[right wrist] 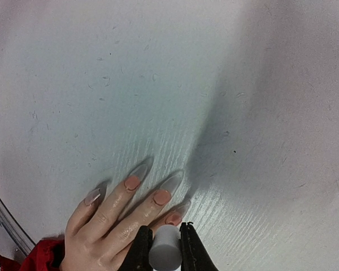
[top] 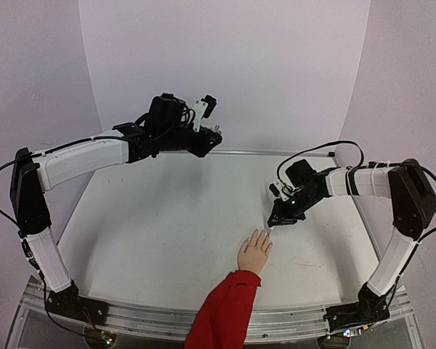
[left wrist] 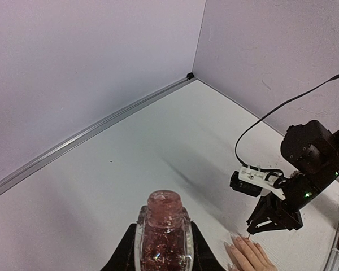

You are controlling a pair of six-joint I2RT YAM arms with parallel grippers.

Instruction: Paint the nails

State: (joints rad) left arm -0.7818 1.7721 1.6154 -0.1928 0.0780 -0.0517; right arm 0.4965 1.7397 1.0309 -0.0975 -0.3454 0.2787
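Your right gripper [right wrist: 165, 248] clamped on a white cap [right wrist: 165, 257], right above the mannequin hand's [top: 255, 252] nails [right wrist: 161, 196], hand flat on the table [top: 160, 233], your left gripper [left wrist: 164, 251] gripping a bottle [left wrist: 164, 226], far from the hand.

Pale flesh mannequin hand [top: 255, 252], red sleeve [top: 225, 313], pink-and-clear nails [right wrist: 161, 197], glittery pink bottle [left wrist: 164, 237], white table [top: 167, 233].

Left arm [top: 80, 156] is raised high, upper link up from its base, forearm reaching across toward rear centre, wrist about level. Left pincer [top: 212, 137] is clamped on a pinkish bottle [left wrist: 164, 209], held upright in the air. Right arm [top: 392, 196] is bent at the elbow, forearm reaching inward, wrist pitched down. Right pincer [top: 280, 218] sits low over the bench [top: 167, 233], jaws closed on a white cap [right wrist: 165, 254].
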